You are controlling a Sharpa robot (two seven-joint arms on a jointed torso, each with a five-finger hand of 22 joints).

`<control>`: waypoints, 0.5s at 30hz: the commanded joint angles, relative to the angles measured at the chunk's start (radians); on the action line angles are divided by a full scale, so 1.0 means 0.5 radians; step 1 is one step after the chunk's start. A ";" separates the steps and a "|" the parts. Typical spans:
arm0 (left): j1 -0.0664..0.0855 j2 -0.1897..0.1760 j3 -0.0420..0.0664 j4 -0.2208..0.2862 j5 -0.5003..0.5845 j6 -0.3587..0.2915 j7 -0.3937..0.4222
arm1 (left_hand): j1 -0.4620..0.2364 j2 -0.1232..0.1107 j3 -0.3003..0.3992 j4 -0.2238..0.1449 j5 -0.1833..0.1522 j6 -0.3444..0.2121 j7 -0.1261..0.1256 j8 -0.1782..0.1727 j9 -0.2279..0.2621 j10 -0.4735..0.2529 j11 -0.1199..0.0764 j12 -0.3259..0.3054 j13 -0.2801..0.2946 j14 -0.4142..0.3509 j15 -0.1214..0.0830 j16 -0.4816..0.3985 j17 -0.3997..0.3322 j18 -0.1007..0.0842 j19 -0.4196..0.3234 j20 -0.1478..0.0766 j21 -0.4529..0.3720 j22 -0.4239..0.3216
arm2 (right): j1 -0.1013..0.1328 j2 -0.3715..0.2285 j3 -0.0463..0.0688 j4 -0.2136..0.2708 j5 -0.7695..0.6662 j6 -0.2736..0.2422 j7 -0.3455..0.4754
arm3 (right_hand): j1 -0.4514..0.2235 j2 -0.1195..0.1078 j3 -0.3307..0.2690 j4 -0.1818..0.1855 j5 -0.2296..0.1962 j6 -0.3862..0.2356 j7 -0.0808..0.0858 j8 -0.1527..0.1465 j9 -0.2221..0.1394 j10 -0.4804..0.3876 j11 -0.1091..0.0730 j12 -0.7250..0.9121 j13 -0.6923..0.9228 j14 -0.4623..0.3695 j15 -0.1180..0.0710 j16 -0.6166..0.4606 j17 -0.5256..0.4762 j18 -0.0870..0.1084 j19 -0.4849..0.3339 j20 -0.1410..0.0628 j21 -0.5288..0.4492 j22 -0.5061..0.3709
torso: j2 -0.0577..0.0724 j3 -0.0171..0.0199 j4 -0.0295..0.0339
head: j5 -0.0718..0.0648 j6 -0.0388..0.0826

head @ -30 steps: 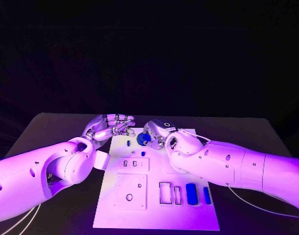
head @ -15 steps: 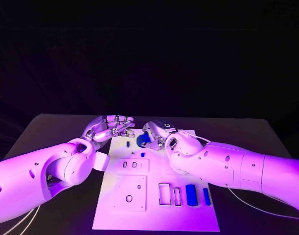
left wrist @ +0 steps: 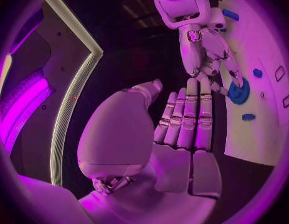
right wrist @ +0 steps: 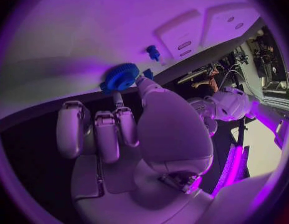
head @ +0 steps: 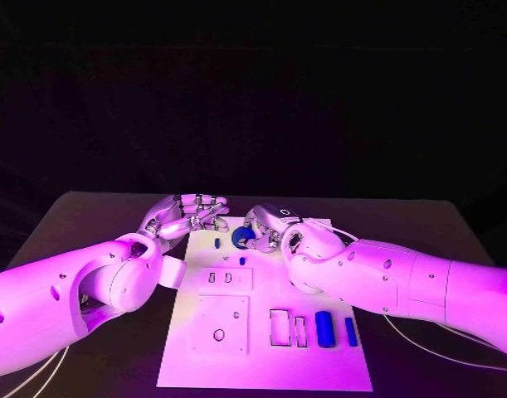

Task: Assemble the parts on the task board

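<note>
The fingers (right wrist: 122,115) of the right hand (head: 280,233) are holding the blue gear (right wrist: 120,76) above the far end of the white board (head: 265,365), their tips touching its toothed rim. The gear is raised off the board, held in those fingertips, with a small blue peg (right wrist: 152,51) a little beyond it. The step in hand looks to be bringing the gear to its place; the next move probably calls for lowering it gently. The left hand (head: 188,215) is hovering just beside the board's far corner, fingers straight and together, grasping nothing. Two blue bars (head: 325,328) are lying well behind both hands.
</note>
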 commanded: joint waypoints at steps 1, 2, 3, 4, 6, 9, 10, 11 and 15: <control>0.002 0.006 0.001 0.001 0.004 0.035 0.009 | -0.017 0.002 -0.005 0.011 -0.008 -0.009 0.071 -0.011 0.002 0.009 0.005 -0.005 0.002 -0.014 0.005 0.013 0.002 0.024 -0.008 0.005 0.013 -0.003 | -0.005 -0.002 -0.003 -0.002 0.074 0.083 0.024 | -0.026 0.016 0.012 0.005 0.001 0.023 0.001 0.014 0.003 0.014 -0.007 0.009 0.170 0.187 -0.005 0.005 0.449 -0.015 0.019 -0.002 0.009 0.063 | 0.000 0.0001 0.002 | -0.001 -0.002; 0.002 0.006 0.001 0.000 0.004 0.035 0.009 | -0.017 0.002 -0.005 0.011 -0.008 -0.009 0.071 -0.011 0.002 0.009 0.005 -0.005 0.002 -0.014 0.005 0.013 0.002 0.024 -0.008 0.005 0.013 -0.003 | -0.005 -0.002 -0.003 -0.002 0.077 0.084 0.024 | -0.026 0.016 0.012 0.005 0.001 0.023 0.001 0.014 0.003 0.014 -0.007 0.009 0.170 0.187 -0.005 0.005 0.449 -0.015 0.019 -0.002 0.009 0.063 | 0.000 0.0001 0.002 | -0.001 -0.002; 0.002 0.007 0.001 0.000 0.004 0.036 0.009 | -0.017 0.002 -0.005 0.011 -0.008 -0.010 0.071 -0.011 0.002 0.009 0.005 -0.007 0.002 -0.015 0.005 0.013 0.004 0.024 -0.008 0.006 0.013 -0.004 | -0.005 -0.003 -0.003 -0.003 0.080 0.085 0.023 | -0.029 0.018 0.013 0.005 0.001 0.024 0.001 0.015 0.003 0.015 -0.008 0.010 0.171 0.188 -0.006 0.006 0.451 -0.016 0.019 -0.002 0.010 0.064 | 0.000 0.0001 0.002 | 0.001 -0.003; 0.002 0.007 0.001 0.000 0.004 0.036 0.009 | -0.017 0.002 -0.005 0.011 -0.008 -0.010 0.071 -0.011 0.002 0.009 0.005 -0.007 0.002 -0.015 0.005 0.013 0.004 0.024 -0.008 0.006 0.013 -0.004 | -0.005 -0.004 -0.003 -0.004 0.083 0.086 0.021 | -0.029 0.018 0.013 0.005 0.001 0.024 0.001 0.015 0.003 0.015 -0.008 0.010 0.171 0.188 -0.006 0.006 0.451 -0.016 0.019 -0.002 0.010 0.064 | 0.000 0.0002 0.002 | 0.002 -0.003; 0.002 0.008 0.001 -0.001 0.004 0.036 0.009 | -0.017 0.002 -0.005 0.011 -0.008 -0.010 0.071 -0.011 0.002 0.009 0.005 -0.007 0.002 -0.015 0.005 0.013 0.004 0.024 -0.008 0.006 0.013 -0.004 | -0.005 -0.005 -0.003 -0.005 0.086 0.086 0.017 | -0.029 0.018 0.013 0.005 0.001 0.024 0.001 0.015 0.003 0.015 -0.008 0.010 0.171 0.188 -0.006 0.006 0.451 -0.016 0.019 -0.002 0.010 0.064 | 0.000 0.0002 0.002 | 0.003 -0.004; 0.002 0.008 0.001 -0.001 0.004 0.036 0.009 | -0.017 0.002 -0.005 0.011 -0.008 -0.010 0.071 -0.011 0.002 0.009 0.005 -0.007 0.002 -0.015 0.005 0.013 0.004 0.024 -0.008 0.006 0.013 -0.004 | -0.006 -0.008 -0.003 -0.006 0.089 0.088 0.009 | -0.035 0.022 0.014 0.005 0.001 0.026 0.000 0.015 0.004 0.017 -0.009 0.012 0.174 0.187 -0.006 0.006 0.451 -0.016 0.020 -0.003 0.011 0.065 | 0.000 0.0004 0.001 | 0.003 -0.006; 0.002 0.008 0.001 -0.001 0.004 0.036 0.010 | -0.017 0.002 -0.005 0.011 -0.008 -0.010 0.071 -0.011 0.002 0.009 0.005 -0.007 0.002 -0.015 0.005 0.013 0.004 0.024 -0.008 0.006 0.013 -0.004 | -0.006 -0.010 -0.003 -0.006 0.090 0.090 0.007 | -0.035 0.022 0.014 0.005 0.001 0.026 0.000 0.015 0.004 0.017 -0.009 0.012 0.174 0.187 -0.006 0.006 0.451 -0.016 0.020 -0.003 0.011 0.065 | -0.001 0.0002 0.000 | 0.004 -0.006; 0.002 0.008 0.001 -0.002 0.004 0.037 0.010 | -0.017 0.002 -0.005 0.011 -0.008 -0.010 0.071 -0.011 0.002 0.009 0.005 -0.007 0.002 -0.015 0.005 0.013 0.004 0.024 -0.008 0.006 0.013 -0.004 | -0.006 -0.012 -0.003 -0.006 0.091 0.093 0.008 | -0.038 0.023 0.015 0.005 0.001 0.027 0.000 0.015 0.004 0.017 -0.009 0.012 0.174 0.187 -0.007 0.006 0.451 -0.016 0.020 -0.003 0.010 0.064 | -0.001 0.0002 0.000 | 0.005 -0.006; 0.002 0.009 0.001 -0.003 0.004 0.040 0.011 | -0.015 0.002 -0.005 0.010 -0.008 -0.010 0.070 -0.012 0.003 0.010 0.005 -0.008 0.002 -0.016 0.005 0.013 0.005 0.024 -0.008 0.006 0.013 -0.004 | -0.006 -0.024 -0.003 -0.003 0.104 0.114 0.030 | -0.040 0.024 0.015 0.005 0.001 0.026 0.000 0.015 0.004 0.017 -0.009 0.012 0.173 0.187 -0.007 0.006 0.450 -0.016 0.020 -0.003 0.010 0.065 | -0.001 0.0000 0.000 | 0.022 -0.008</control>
